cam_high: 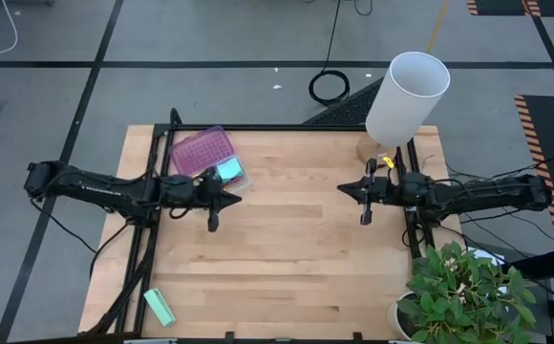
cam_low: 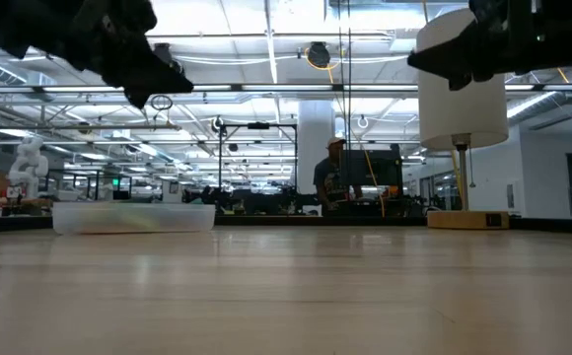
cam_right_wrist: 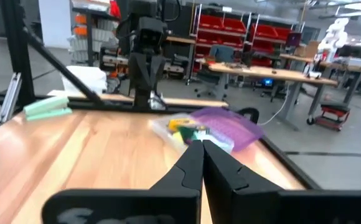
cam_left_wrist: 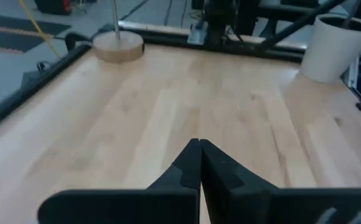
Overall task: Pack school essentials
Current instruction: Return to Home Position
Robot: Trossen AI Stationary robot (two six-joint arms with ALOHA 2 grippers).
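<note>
A clear plastic box with its purple lid open lies flat on the table at the far left, also visible in the right wrist view (cam_right_wrist: 227, 127). A cyan sticky-note pad (cam_high: 229, 172) and yellow-green pieces (cam_right_wrist: 183, 133) sit at its near right corner. My left gripper (cam_high: 239, 198) (cam_left_wrist: 199, 146) hovers shut and empty over the near edge of the box, above the table. My right gripper (cam_high: 342, 190) (cam_right_wrist: 200, 144) hovers shut and empty at the table's right, pointing at the left one. The rest of the school essentials are not visible.
A mint-green block (cam_high: 159, 307) lies at the near left corner. A lamp with a white shade (cam_high: 407, 96) stands on a round wooden base (cam_left_wrist: 118, 46) at the far right. A potted plant (cam_high: 458, 291) sits at the near right. Bare wood lies between the grippers.
</note>
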